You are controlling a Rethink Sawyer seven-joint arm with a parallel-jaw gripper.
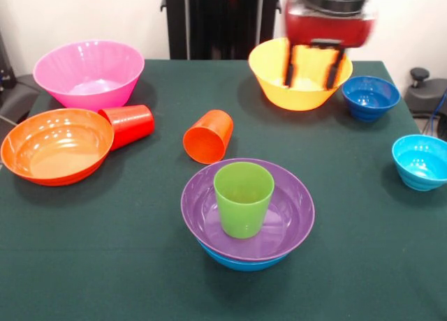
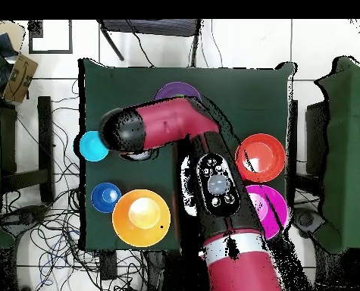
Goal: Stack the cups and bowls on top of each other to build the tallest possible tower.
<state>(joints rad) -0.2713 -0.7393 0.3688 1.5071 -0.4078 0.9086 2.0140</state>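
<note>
The tower stands at the front middle: a purple bowl (image 1: 279, 227) sits in a blue bowl (image 1: 241, 262), with the lime green cup (image 1: 243, 197) upright inside it. My gripper (image 1: 309, 82) hangs open and empty above bare table in front of the yellow bowl (image 1: 300, 91) at the back. The small dark blue bowl (image 1: 370, 96) is just right of the yellow bowl. The cyan bowl (image 1: 421, 160) is at the right edge. The red cup (image 1: 129, 124) and orange cup (image 1: 208, 136) lie on their sides. The pink bowl (image 1: 89, 71) and orange bowl (image 1: 56, 145) stand at the left.
In the overhead view my arm (image 2: 167, 129) covers the table's middle and hides the cups. The purple bowl (image 2: 179, 91), cyan bowl (image 2: 93, 145), dark blue bowl (image 2: 106, 197), yellow bowl (image 2: 141, 218), orange bowl (image 2: 260, 158) and pink bowl (image 2: 270, 208) show around it.
</note>
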